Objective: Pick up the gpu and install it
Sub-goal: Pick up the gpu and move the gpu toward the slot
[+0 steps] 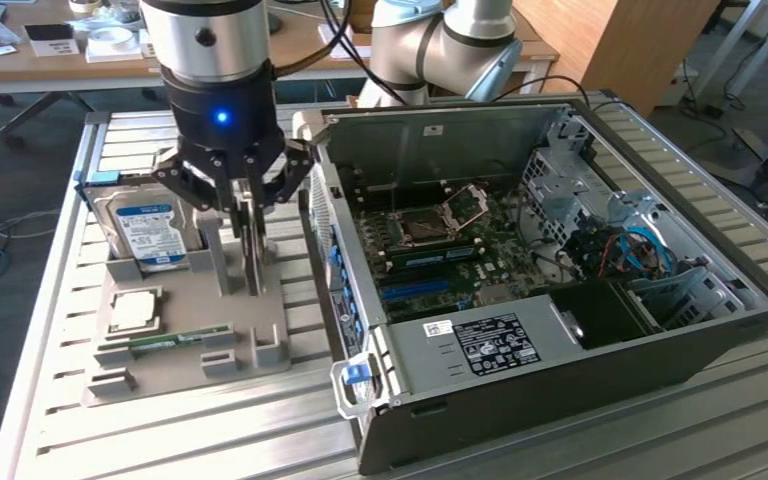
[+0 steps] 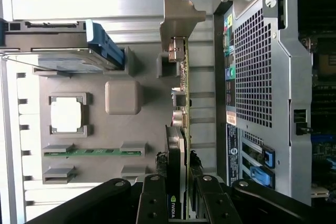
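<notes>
Over the grey holder, on its side nearest the computer case, the gripper hangs straight down with its fingers drawn in against both faces of the gpu, pinching it. We see the card standing on edge, its lower end down at the holder's slot; we cannot tell whether it has left the slot. On the holder's far side from the case stands the hard drive, with the processor chip lying flat and the memory stick standing on edge on the holder's middle.

From the exterior view we get the open case with its motherboard, all set on the slatted table beside the holder.

From the wrist view we get the grip itself: the gripper, its black fingers flanking the gpu, the card's thin green edge, and its silver bracket at the holder's far end. The hard drive, chip, memory stick and holder show from above, with the case's perforated wall just beside.
</notes>
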Controlling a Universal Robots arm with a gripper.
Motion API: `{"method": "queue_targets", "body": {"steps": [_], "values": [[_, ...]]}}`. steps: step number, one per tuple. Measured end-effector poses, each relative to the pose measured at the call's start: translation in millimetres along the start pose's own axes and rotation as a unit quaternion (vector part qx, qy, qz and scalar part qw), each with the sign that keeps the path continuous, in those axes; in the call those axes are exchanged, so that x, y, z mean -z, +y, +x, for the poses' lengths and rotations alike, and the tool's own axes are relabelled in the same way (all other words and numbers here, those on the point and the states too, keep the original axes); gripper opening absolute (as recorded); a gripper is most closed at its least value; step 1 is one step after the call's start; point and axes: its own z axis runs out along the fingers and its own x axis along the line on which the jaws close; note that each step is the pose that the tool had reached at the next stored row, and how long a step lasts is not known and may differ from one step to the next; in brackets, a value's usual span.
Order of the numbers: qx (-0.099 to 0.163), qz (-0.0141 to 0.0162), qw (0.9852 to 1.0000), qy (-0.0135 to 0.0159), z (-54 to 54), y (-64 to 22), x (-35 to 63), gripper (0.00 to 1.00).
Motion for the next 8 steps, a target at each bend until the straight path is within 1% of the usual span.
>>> {"method": "queue_targets", "body": {"steps": [8], "values": [[0.000,0.0000,1.0000,0.0001,-0.2,0.4,8.1,0.27]]}}
